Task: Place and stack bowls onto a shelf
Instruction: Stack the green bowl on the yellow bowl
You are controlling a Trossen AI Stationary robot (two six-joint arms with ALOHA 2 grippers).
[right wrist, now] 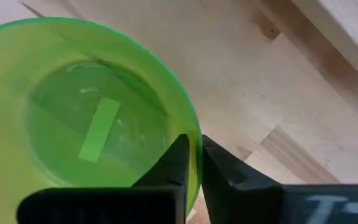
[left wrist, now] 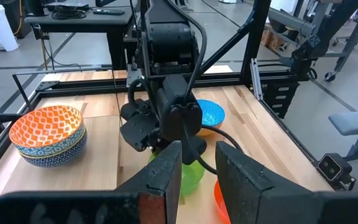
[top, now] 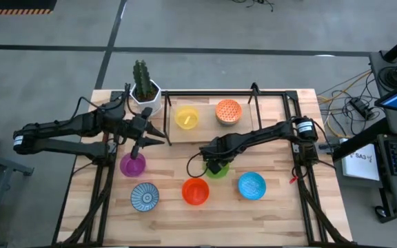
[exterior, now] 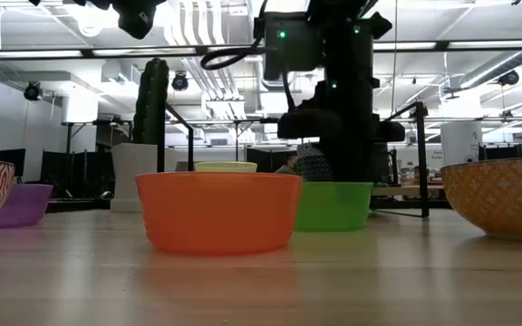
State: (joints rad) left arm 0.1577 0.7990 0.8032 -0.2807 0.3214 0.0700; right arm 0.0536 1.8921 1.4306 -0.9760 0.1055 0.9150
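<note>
My right gripper (right wrist: 194, 163) is shut on the green bowl (top: 219, 171), which sits on the table in front of the shelf (top: 267, 103). My left gripper (left wrist: 197, 169) is open and empty, above the table between the purple bowl (top: 132, 164) and the shelf's left end. A yellow bowl (top: 186, 117) and an orange-patterned bowl (top: 229, 110) rest on the shelf board; in the left wrist view the orange-patterned bowl (left wrist: 47, 127) sits nested in a blue-patterned one. The white-and-blue radial bowl (top: 144, 196), orange-red bowl (top: 196, 191) and blue bowl (top: 251, 185) stand on the table's near part. My right gripper pinches the green bowl's rim (right wrist: 194, 140), one finger (right wrist: 176, 160) inside the bowl and the other (right wrist: 222, 169) outside its wall. The fingers come from above, pointing down. In the low view the green bowl (exterior: 333, 205) stands upright with its base at table level.
The white cactus pot (top: 144, 93) stands at the shelf's left end, close to my left arm. The shelf's black frame (top: 167, 117) edges the board. Bare board shows on the shelf between and to the right of the two bowls.
</note>
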